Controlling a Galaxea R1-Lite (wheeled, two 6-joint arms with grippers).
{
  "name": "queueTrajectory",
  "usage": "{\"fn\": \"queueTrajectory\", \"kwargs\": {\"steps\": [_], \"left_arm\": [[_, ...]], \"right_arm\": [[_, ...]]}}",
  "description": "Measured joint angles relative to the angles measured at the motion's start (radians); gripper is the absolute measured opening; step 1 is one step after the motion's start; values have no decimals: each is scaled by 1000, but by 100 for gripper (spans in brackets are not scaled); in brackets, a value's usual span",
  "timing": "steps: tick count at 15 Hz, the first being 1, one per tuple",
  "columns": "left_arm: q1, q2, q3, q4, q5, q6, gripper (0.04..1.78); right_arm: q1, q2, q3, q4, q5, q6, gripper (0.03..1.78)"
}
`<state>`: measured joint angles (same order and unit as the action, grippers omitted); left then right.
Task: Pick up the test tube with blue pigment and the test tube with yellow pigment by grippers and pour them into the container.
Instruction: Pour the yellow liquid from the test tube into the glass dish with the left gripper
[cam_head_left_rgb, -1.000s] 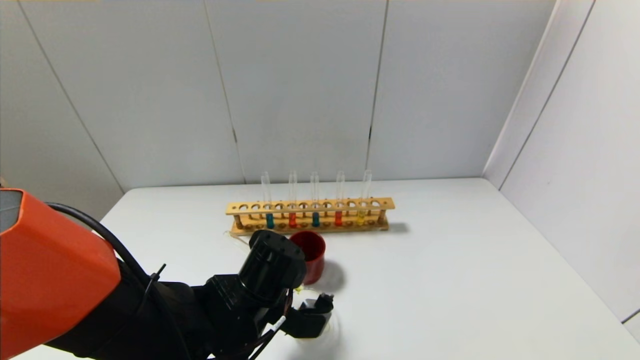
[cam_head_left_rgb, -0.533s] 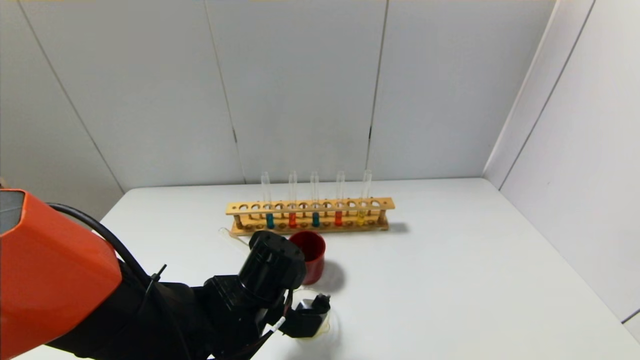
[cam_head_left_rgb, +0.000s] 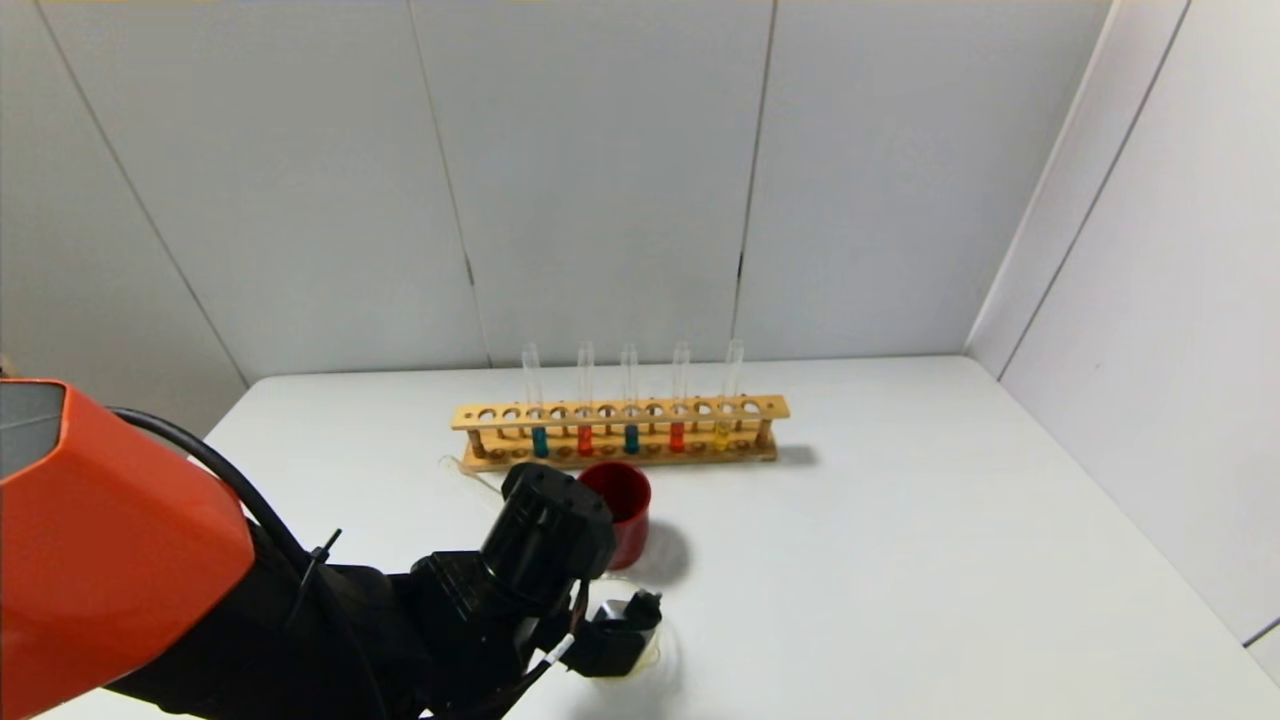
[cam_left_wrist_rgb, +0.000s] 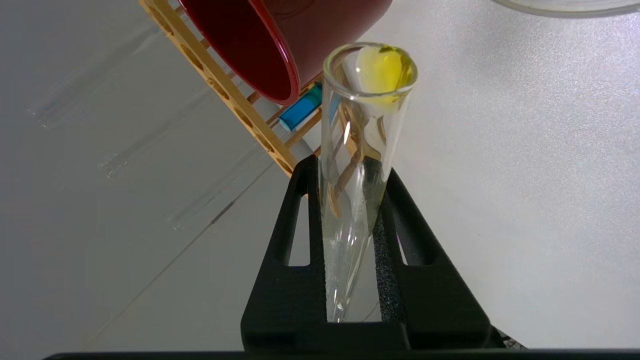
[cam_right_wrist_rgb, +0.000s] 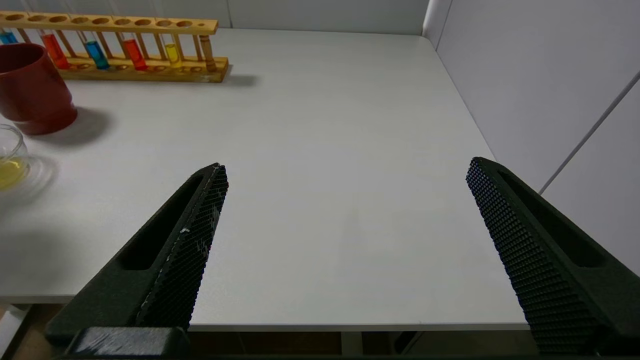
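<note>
Left tool (cam_left_wrist_rgb: 350, 280): clamped on yellow tube (cam_left_wrist_rgb: 357, 165), tipped over container (cam_right_wrist_rgb: 10, 155); yellow pooled inside, pour nrly done. Blue tube (cam_head_left_rgb: 631, 438): racked, pending. Right tool (cam_right_wrist_rgb: 345, 240): spread, idle.

I'm working in what looks like a small chemistry lab set-up: a plain white table (cam_head_left_rgb: 900, 520) boxed in by bare pale-grey panel walls (cam_head_left_rgb: 600, 180). On it a wooden test tube rack (cam_head_left_rgb: 620, 432) holds slim glass tubes with teal-blue, orange-red and yellow liquid. A low clear glass dish (cam_right_wrist_rgb: 10, 155) with a little yellow liquid sits near a dark red cup (cam_head_left_rgb: 622, 505), and my own left gripper (cam_left_wrist_rgb: 352, 215) pinches another glass tube (cam_left_wrist_rgb: 362, 145) with yellow residue at its mouth
</note>
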<state>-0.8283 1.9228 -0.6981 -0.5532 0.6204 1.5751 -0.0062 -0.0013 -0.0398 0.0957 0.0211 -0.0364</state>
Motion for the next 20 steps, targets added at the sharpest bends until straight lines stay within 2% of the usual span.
{"fn": "queueTrajectory", "kwargs": {"steps": [15, 20], "left_arm": [[-20, 6, 5, 0, 3, 20, 33], [-25, 12, 4, -1, 50, 30, 33]], "right_arm": [[0, 0, 0, 0, 0, 0, 174], [0, 0, 0, 0, 0, 0, 174]]}}
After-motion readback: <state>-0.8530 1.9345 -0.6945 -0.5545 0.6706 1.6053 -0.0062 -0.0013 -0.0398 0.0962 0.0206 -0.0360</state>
